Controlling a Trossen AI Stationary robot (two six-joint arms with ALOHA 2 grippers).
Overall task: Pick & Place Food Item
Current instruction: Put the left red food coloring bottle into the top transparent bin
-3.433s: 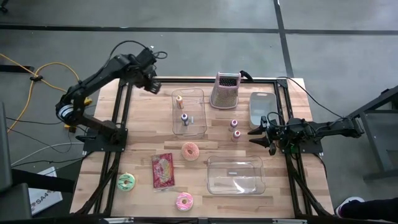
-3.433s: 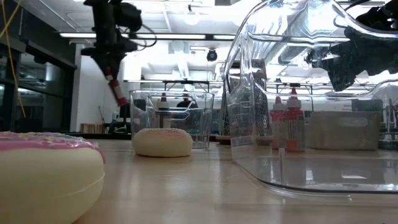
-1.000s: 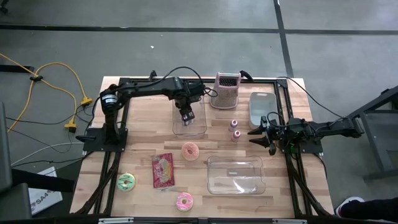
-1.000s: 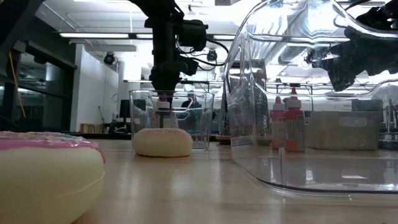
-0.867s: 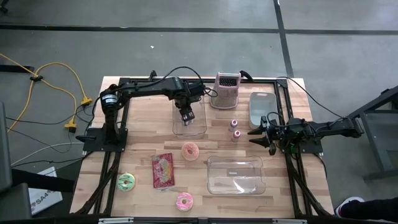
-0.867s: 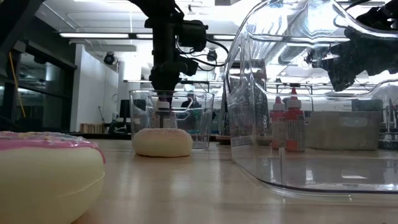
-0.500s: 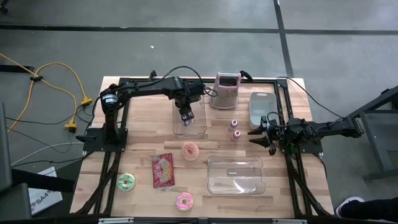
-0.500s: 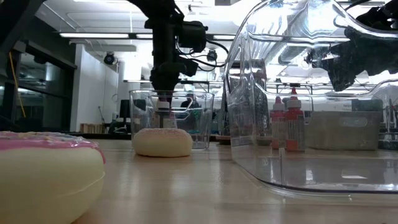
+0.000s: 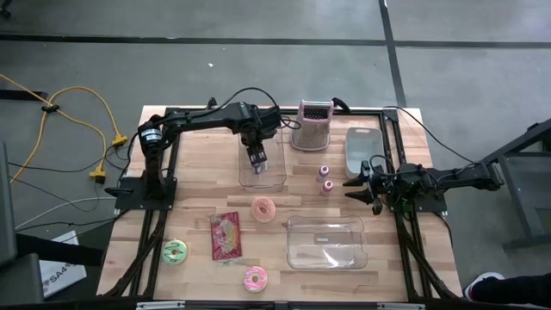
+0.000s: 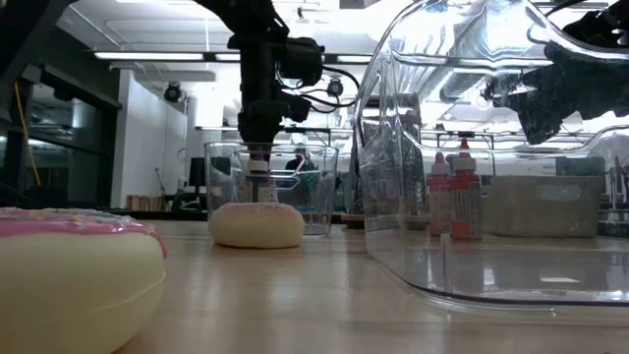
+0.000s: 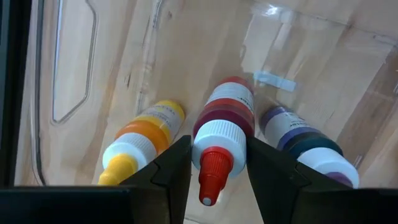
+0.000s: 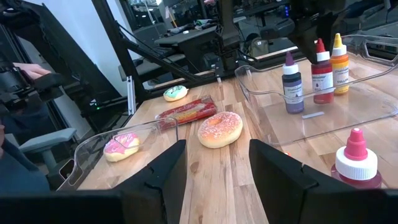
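The left end effector (image 11: 214,171) grips the red bottle (image 11: 222,127) (middle of three) in the far clear tray (image 9: 277,176).

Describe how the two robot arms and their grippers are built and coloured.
Both arms are dark, slim, jointed links with thin black cables looping off them. The left arm shows a silver ring at its elbow. Left gripper and right gripper each have two broad, angular matte-black fingers.
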